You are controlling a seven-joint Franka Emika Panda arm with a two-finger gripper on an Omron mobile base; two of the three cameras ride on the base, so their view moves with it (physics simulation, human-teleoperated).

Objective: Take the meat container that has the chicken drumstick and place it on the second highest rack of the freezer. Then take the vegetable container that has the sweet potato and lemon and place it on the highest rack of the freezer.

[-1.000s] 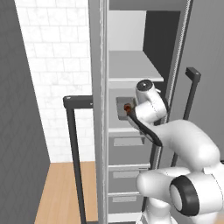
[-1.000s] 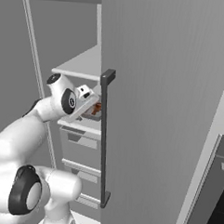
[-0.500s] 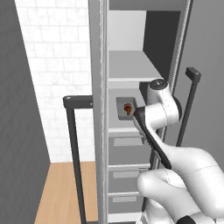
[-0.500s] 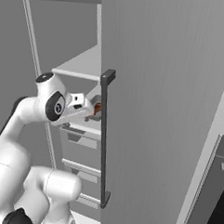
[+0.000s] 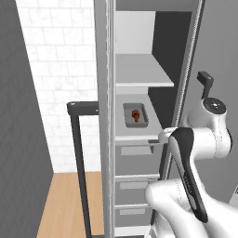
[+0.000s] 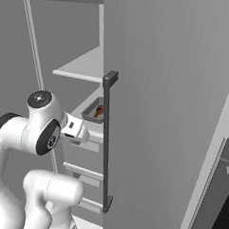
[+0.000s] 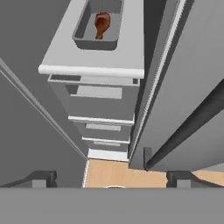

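Observation:
The grey meat container [image 5: 135, 115] [image 6: 94, 110] [image 7: 98, 27] rests on the second highest rack [image 7: 124, 57] of the open freezer [image 5: 139, 42]. The reddish-brown chicken drumstick [image 7: 102, 24] lies inside it. Above it is the highest rack [image 5: 139, 70] [image 6: 83, 65], bare. My gripper [image 7: 111, 178] [image 6: 83, 133] is open and holds nothing. It hangs in front of the shelf's front edge and above its level, apart from the container. The vegetable container, sweet potato and lemon are out of view.
The freezer's wide grey door [image 6: 164, 114] with its dark bar handle [image 6: 107, 140] stands open close on the right. A second door with a handle [image 5: 78, 158] is open on the left. Drawers [image 7: 103, 98] stack under the shelf, above a wooden floor [image 7: 113, 173].
My hand has drawn back and down from the second highest rack, away from the container, which stays on the shelf. The jaws have stayed wide.

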